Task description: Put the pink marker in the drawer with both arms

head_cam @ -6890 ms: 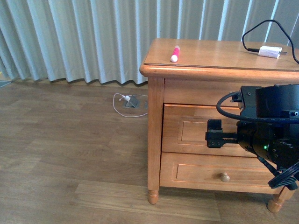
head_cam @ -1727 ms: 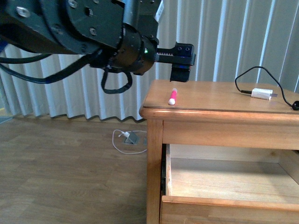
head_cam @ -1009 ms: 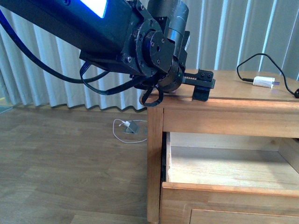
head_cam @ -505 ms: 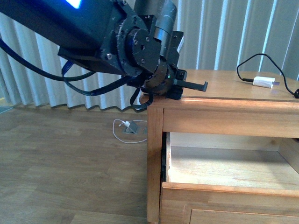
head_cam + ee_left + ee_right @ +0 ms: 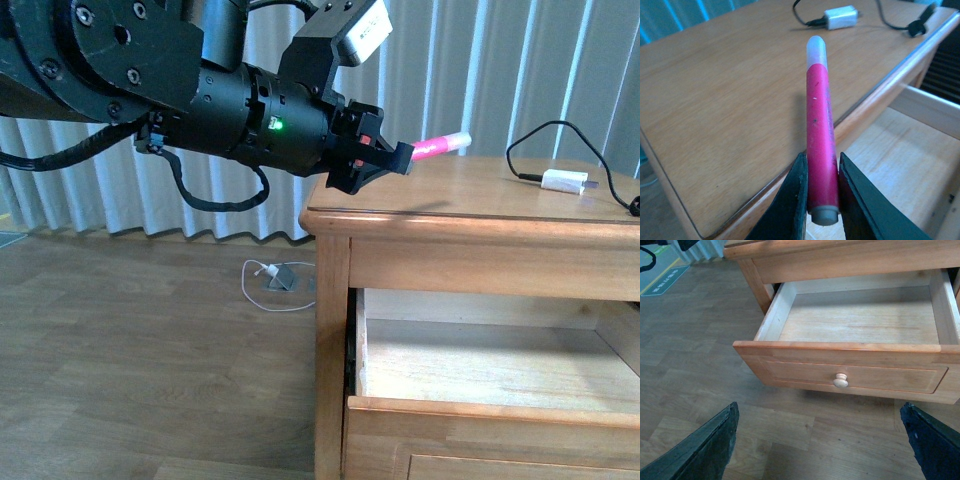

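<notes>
Left wrist view gives the clearest look at the grip: the short, thick, bright pink marker with a white rounded cap is pinched between the two black fingers of the left gripper. The jaws press on the barrel close to its grey butt end, so most of its length juts out unsupported. In the front view the marker hangs in the air above the left part of the honey-coloured wooden nightstand top, clear of the wood. It tilts slightly upward, cap pointing right.

The white charger block with its black cable lies well apart, far right on the top. Below, the tall wooden drawer stands pulled out toward the near side, its pale floor bare. In the right wrist view the right gripper has its jaws spread wide with nothing between them. It faces the drawer's front panel and round pale knob from the near side.

The marker looks light, stiff and hard, probably smooth plastic, and not fragile. Being round and slick, it could swivel or slide between flat pads, more so when pinched at one end. A hold nearer the middle of the barrel would be steadier, though so little weight should make the end grip serve. Once let go it will likely roll, so a low release over the drawer floor, away from the open front edge, seems wise.
</notes>
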Controlling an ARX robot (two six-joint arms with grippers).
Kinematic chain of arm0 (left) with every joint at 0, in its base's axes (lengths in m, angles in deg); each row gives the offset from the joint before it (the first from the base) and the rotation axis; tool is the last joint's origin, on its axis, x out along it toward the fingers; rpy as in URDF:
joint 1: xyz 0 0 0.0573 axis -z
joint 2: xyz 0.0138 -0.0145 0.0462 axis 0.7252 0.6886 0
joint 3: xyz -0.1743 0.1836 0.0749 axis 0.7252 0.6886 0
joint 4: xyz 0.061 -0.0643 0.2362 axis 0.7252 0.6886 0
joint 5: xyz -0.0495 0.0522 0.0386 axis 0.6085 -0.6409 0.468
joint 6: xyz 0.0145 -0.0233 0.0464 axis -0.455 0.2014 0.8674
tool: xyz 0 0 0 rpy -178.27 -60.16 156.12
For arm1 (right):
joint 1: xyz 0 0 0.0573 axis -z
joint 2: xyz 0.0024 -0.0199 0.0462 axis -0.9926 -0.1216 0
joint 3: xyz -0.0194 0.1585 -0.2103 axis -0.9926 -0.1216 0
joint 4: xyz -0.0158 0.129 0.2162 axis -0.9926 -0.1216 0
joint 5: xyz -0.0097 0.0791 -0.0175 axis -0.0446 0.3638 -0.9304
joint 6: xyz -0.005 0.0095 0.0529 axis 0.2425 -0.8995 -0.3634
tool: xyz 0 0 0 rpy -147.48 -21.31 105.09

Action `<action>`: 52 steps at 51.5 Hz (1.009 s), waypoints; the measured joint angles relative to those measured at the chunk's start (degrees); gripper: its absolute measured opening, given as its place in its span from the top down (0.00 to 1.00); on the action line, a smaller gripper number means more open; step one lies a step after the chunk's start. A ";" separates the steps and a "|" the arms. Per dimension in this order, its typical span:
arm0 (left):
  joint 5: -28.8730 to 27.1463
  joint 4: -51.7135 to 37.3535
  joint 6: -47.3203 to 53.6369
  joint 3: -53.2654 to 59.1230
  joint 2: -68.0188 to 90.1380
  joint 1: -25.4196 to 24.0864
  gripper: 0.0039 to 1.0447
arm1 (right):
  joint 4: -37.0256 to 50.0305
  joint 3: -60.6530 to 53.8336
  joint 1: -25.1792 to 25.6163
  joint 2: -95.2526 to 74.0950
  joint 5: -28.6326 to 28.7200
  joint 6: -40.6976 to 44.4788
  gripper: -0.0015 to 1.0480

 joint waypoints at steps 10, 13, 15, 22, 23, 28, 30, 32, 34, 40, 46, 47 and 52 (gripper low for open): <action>2.27 1.09 3.87 2.49 0.13 2.19 0.86 | 0.00 0.00 0.00 0.00 -0.02 0.00 0.08; 2.03 1.11 4.59 2.49 0.90 3.39 0.86 | 0.00 0.00 0.00 0.00 0.00 0.00 0.08; 1.95 1.11 4.96 2.45 1.42 4.04 0.86 | 0.00 0.00 0.00 0.00 -0.02 0.00 0.08; 0.83 1.16 5.95 1.25 4.46 6.51 0.86 | 0.00 0.00 0.00 0.00 0.00 0.00 0.08; 0.66 1.20 5.97 1.07 4.96 6.86 0.86 | 0.00 0.00 0.00 0.00 0.00 0.00 0.08; 0.02 1.55 6.23 0.17 7.19 8.46 0.86 | 0.00 0.00 0.00 0.00 -0.02 0.00 0.08; -0.66 1.60 6.36 -0.28 8.00 8.96 0.86 | 0.00 0.00 0.00 0.00 -0.02 0.00 0.08; -1.09 1.44 6.34 -0.46 8.50 9.25 0.86 | 0.00 0.00 0.00 0.00 -0.02 0.00 0.08; -1.36 1.09 6.34 -0.55 8.85 9.44 0.86 | 0.00 0.00 0.00 0.00 0.00 0.00 0.08; -4.09 -0.98 5.92 -1.03 10.01 9.79 0.85 | 0.00 0.00 0.00 0.00 -0.02 0.00 0.08; -6.01 -2.95 5.79 -1.01 10.27 9.81 0.67 | 0.00 0.00 0.00 0.00 -0.02 0.00 0.08; -6.49 -3.39 5.68 -1.01 10.27 9.81 0.64 | 0.00 0.00 0.00 0.00 -0.02 0.00 0.08; -9.97 -5.16 5.05 -0.55 9.97 9.77 0.50 | 0.00 0.00 0.00 0.00 0.00 0.00 0.08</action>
